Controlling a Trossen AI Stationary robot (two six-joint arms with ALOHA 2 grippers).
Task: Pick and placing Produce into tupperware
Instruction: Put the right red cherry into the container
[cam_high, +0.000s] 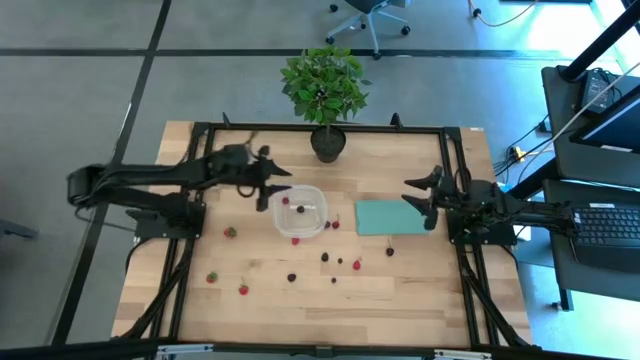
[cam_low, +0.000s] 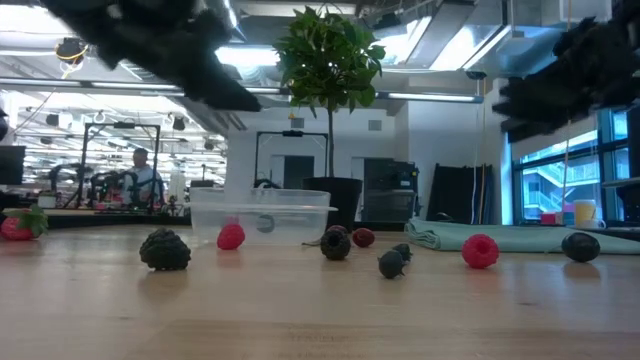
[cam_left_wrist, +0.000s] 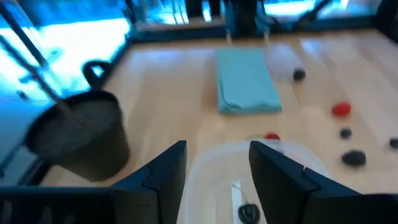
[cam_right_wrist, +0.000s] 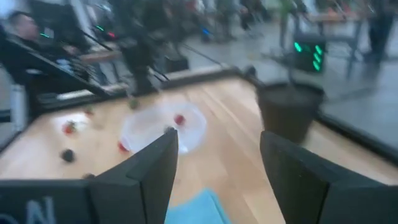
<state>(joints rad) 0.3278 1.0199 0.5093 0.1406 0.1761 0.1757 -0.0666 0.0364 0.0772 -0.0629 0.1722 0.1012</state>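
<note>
High view is showing the desk (cam_high: 400, 290) carrying the tupperware (cam_high: 300, 212), berries (cam_high: 290, 277) lying inside and scattered around it. The left end effector (cam_high: 274, 193) is hovering open over its rim; the right end effector (cam_high: 424, 200) is waiting open above the teal sheet (cam_high: 380, 217).

My right gripper (cam_right_wrist: 214, 180) has its fingers (cam_right_wrist: 149, 174) partly open above the bench (cam_right_wrist: 230, 130). Past them I see the tupperware (cam_right_wrist: 163, 127) holding a red berry (cam_right_wrist: 180, 119), a dark pot (cam_right_wrist: 289, 111) nearby, and a teal sheet (cam_right_wrist: 199, 208).
</note>
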